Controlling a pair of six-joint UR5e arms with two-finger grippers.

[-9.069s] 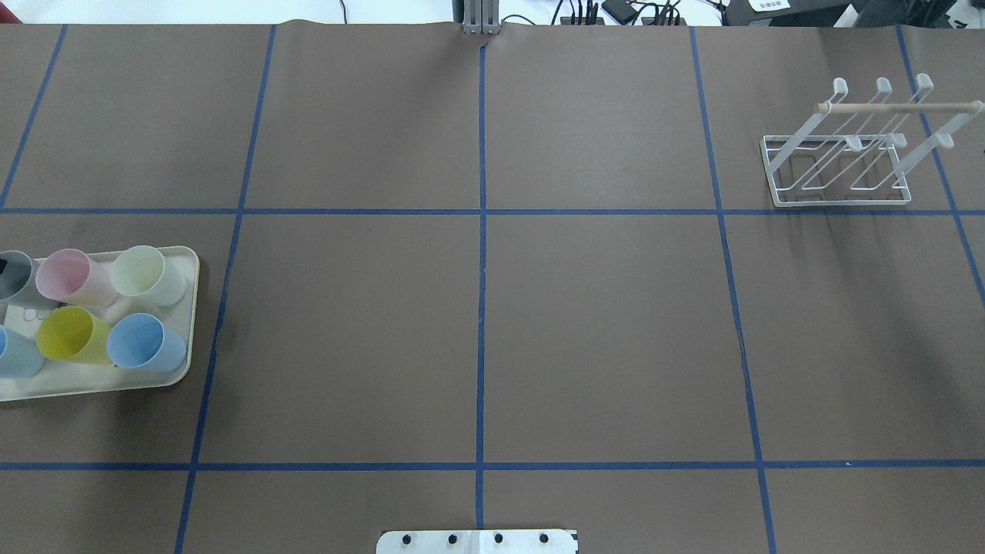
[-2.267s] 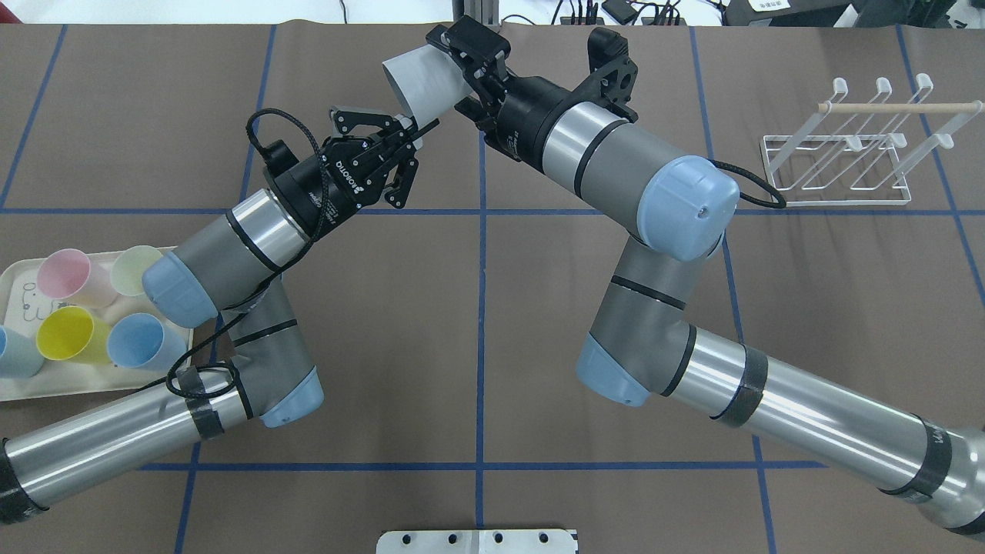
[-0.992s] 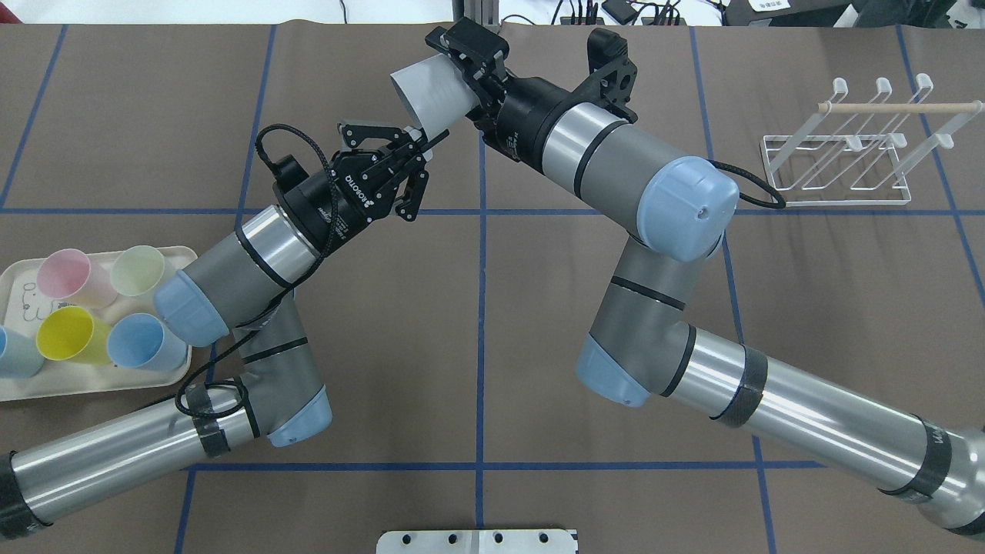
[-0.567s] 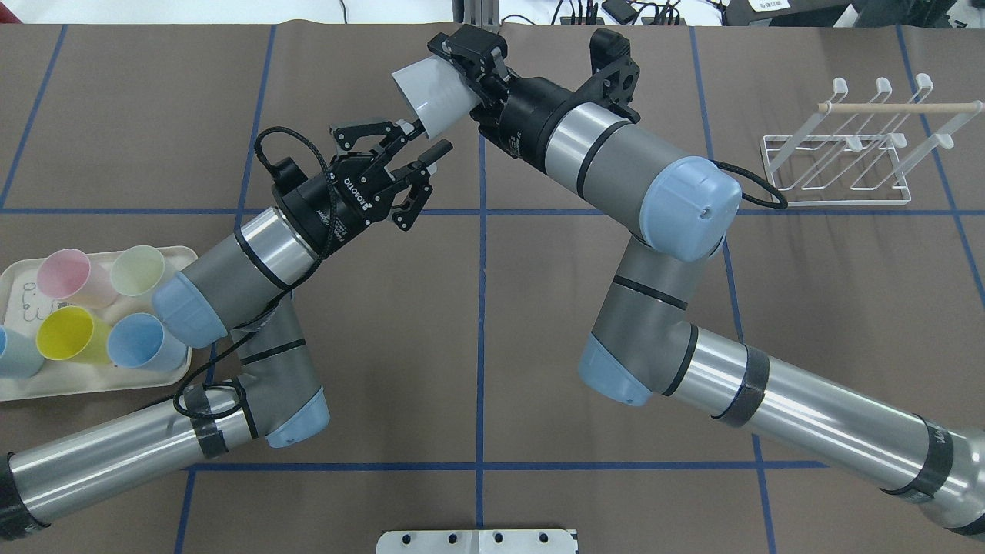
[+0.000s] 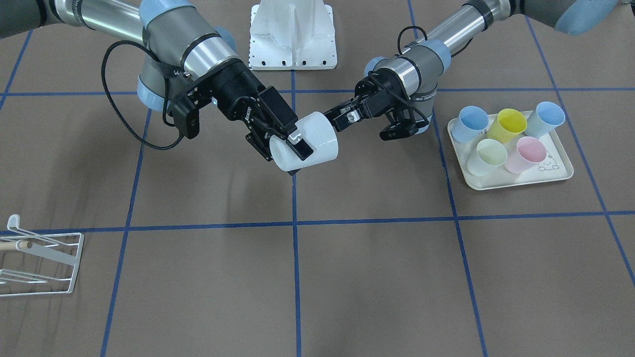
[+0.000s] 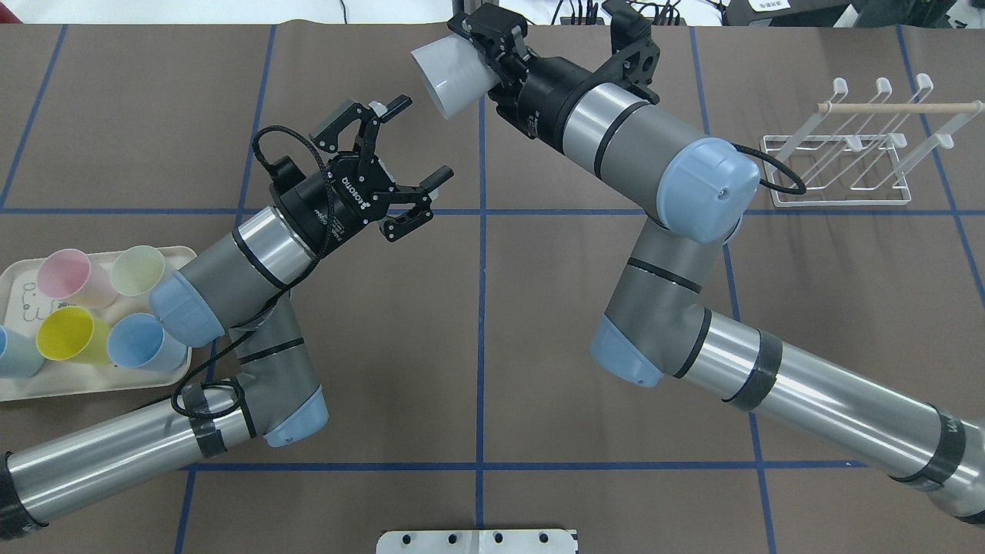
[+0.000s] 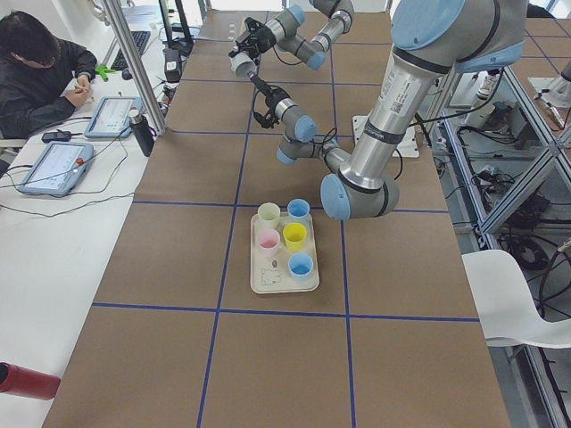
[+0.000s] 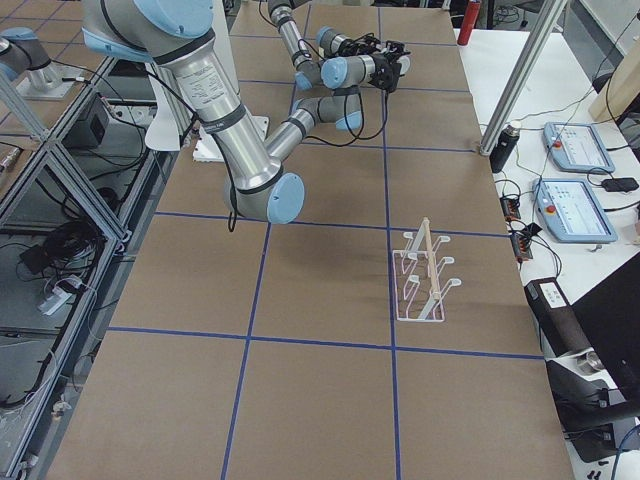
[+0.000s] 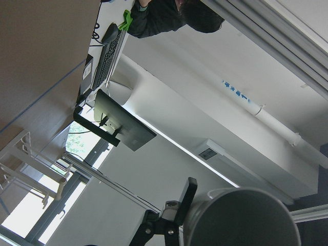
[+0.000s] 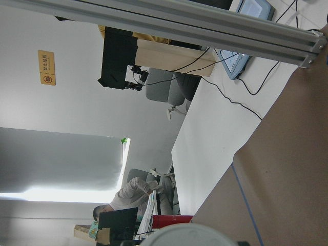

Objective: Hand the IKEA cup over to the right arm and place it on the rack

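The IKEA cup (image 6: 446, 73), a white tumbler, hangs tilted in the air over the far middle of the table, its mouth facing the left arm. My right gripper (image 6: 486, 55) is shut on its base end; in the front-facing view the cup (image 5: 317, 136) sits in the same right gripper (image 5: 291, 148). My left gripper (image 6: 421, 140) stands wide open just short of the cup's rim, touching nothing. The left wrist view shows the cup's rim (image 9: 241, 218) close ahead. The rack (image 6: 839, 165), white wire with a wooden rod, stands bare at the far right.
A cream tray (image 6: 181, 265) with several pastel cups sits at the left edge, under the left arm's elbow. A person sits at a side table with tablets (image 7: 58, 165) beyond the table's far edge. A white base plate (image 6: 477, 541) lies at the near edge.
The left gripper has opened wide and drawn back from the cup's rim. The right arm has carried the cup a little up and to the right, away from it.
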